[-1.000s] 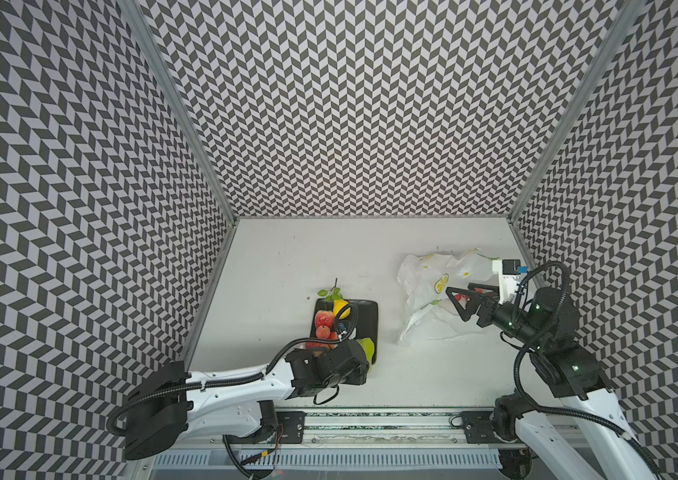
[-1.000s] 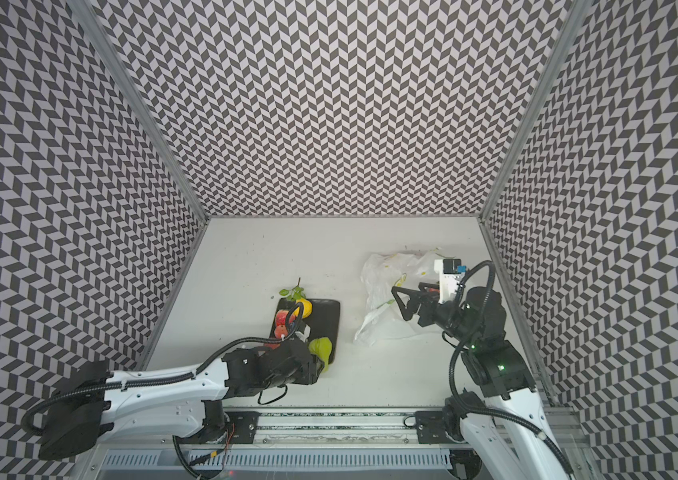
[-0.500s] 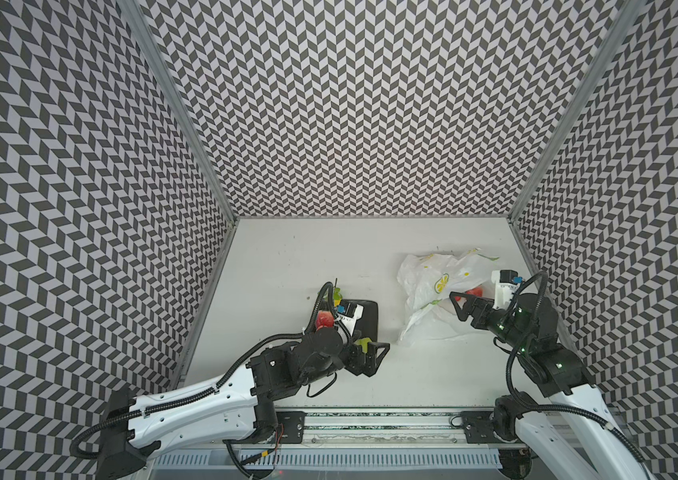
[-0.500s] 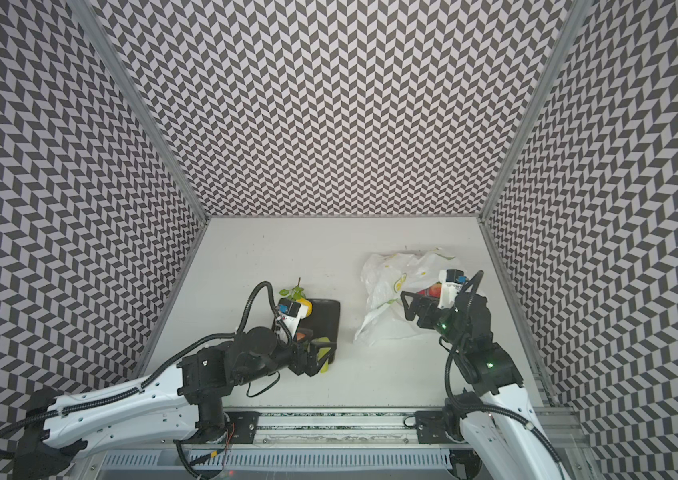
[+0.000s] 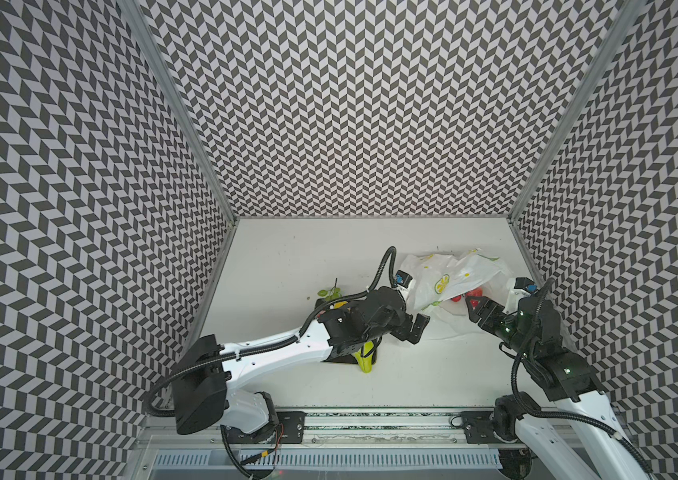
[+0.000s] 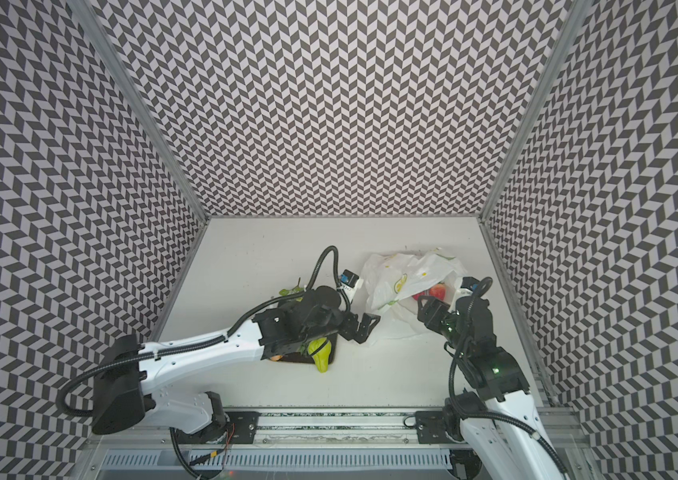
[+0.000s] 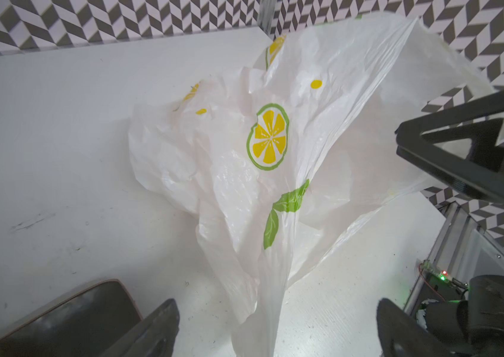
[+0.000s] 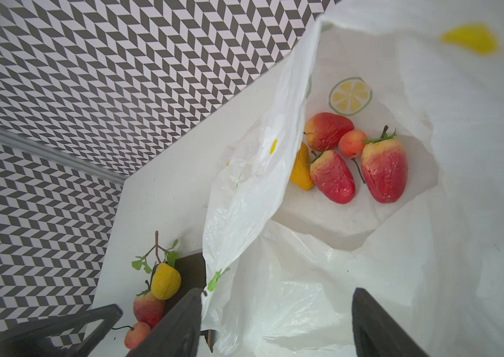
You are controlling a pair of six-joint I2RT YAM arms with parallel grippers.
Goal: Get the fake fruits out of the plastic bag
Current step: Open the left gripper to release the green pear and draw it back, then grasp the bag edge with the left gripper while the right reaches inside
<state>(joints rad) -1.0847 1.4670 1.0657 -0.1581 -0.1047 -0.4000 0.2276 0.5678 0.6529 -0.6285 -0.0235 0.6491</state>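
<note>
The plastic bag [image 5: 453, 278] lies crumpled on the white table [image 5: 308, 257], on the right side toward the back in both top views. Its open mouth faces the right gripper [image 5: 476, 306].

Some of the fake fruits [image 8: 332, 176] are inside the bag, and the right wrist view looks straight in. There are 3 red strawberries [image 8: 383, 170] with yellow tops, 1 small peach [image 8: 352, 143] between them, and 1 yellow pear [image 8: 301, 170] half hidden behind the bag's edge. They lie close together on the bag's bottom layer.

More fruits are out of the bag, on a dark plate [image 8: 190, 267] just left of it. That view shows a yellow lemon [image 8: 165, 281] with a leafy twig, touching another strawberry, and another small peach beside them. In both top views a green pear [image 5: 364, 361] sticks out over the plate's front edge. The left arm covers most of the plate there.

The left gripper [image 5: 417, 330] is just beside the bag's near left corner. Its fingers are spread very wide and hold nothing. In the left wrist view a thin strip of bag runs between them and touches neither one.

The right gripper sits at the bag's mouth with its fingers [image 8: 182, 321] partly apart. Crinkled plastic from the bag's lower layer lies between them, and no fruit. It may be brushing the plastic—the view is too close to tell.
</note>
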